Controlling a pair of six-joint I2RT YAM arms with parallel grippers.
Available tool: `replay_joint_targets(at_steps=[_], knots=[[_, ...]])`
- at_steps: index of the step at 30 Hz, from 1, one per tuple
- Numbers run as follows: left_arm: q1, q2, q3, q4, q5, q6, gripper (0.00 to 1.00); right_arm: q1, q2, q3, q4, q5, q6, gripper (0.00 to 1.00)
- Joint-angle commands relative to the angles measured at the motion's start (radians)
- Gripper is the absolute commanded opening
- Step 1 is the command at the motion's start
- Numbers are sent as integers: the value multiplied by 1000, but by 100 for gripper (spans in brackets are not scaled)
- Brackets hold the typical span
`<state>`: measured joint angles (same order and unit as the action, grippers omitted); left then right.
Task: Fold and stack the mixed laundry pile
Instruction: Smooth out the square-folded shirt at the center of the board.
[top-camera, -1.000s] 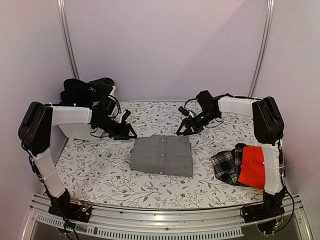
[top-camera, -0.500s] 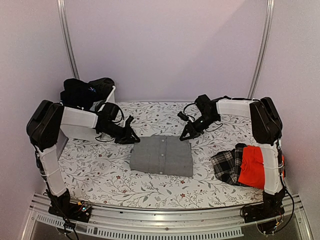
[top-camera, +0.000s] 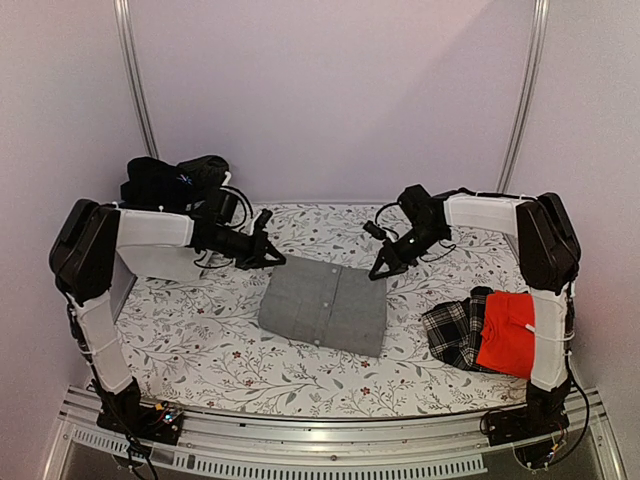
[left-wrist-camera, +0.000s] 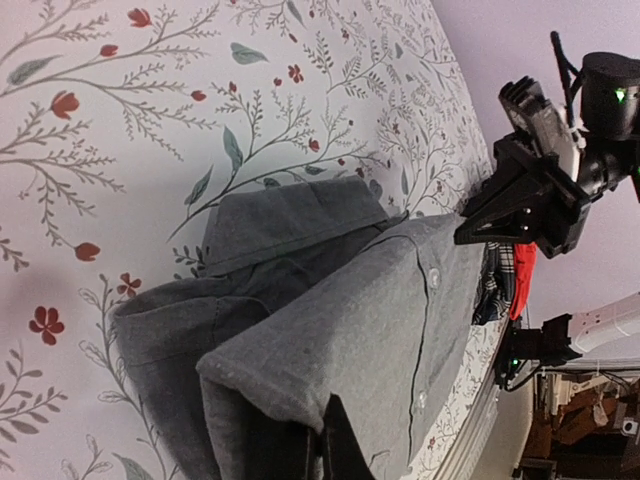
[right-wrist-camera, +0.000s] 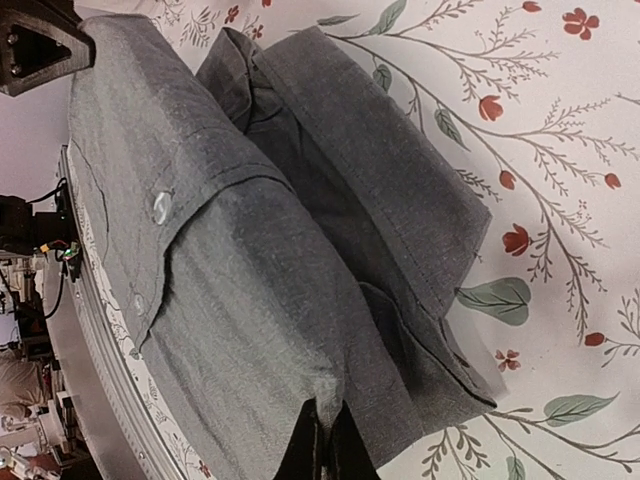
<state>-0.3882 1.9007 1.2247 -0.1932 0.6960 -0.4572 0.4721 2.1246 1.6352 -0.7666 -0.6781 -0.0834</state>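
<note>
Grey shirt lies folded in a rectangle, mid worktop, button strip up. Left fingers are pressed together, pinching the shirt's far-left corner. Right fingers are likewise clamped on its far-right corner. Both wrist views show the pinched edge held up off the floral surface, with the collar and lower layers sagging beneath. The shirt's near edge rests on the worktop. Just right of the shirt sits the plaid cloth, with the red shirt touching the plaid's right side. Far left of the shirt, behind the left arm, a black garment is heaped in the white tub, well apart from the shirt.
</note>
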Motion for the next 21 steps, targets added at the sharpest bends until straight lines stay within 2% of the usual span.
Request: replay_joint_targets(at_steps=[1, 7, 14, 18, 21], knots=[[-3, 44, 66, 43, -3, 51, 0, -25, -17, -28, -24, 136, -6, 0], [-44, 177, 214, 34, 5, 87, 0, -27, 8, -28, 4, 150, 26, 0], [-50, 342, 318, -35, -96, 76, 0, -26, 117, -22, 28, 227, 73, 0], [-49, 363, 321, -69, -116, 95, 0, -16, 148, 40, 21, 219, 79, 0], [-49, 323, 288, -68, -96, 129, 0, -6, 154, 105, -27, 231, 75, 0]])
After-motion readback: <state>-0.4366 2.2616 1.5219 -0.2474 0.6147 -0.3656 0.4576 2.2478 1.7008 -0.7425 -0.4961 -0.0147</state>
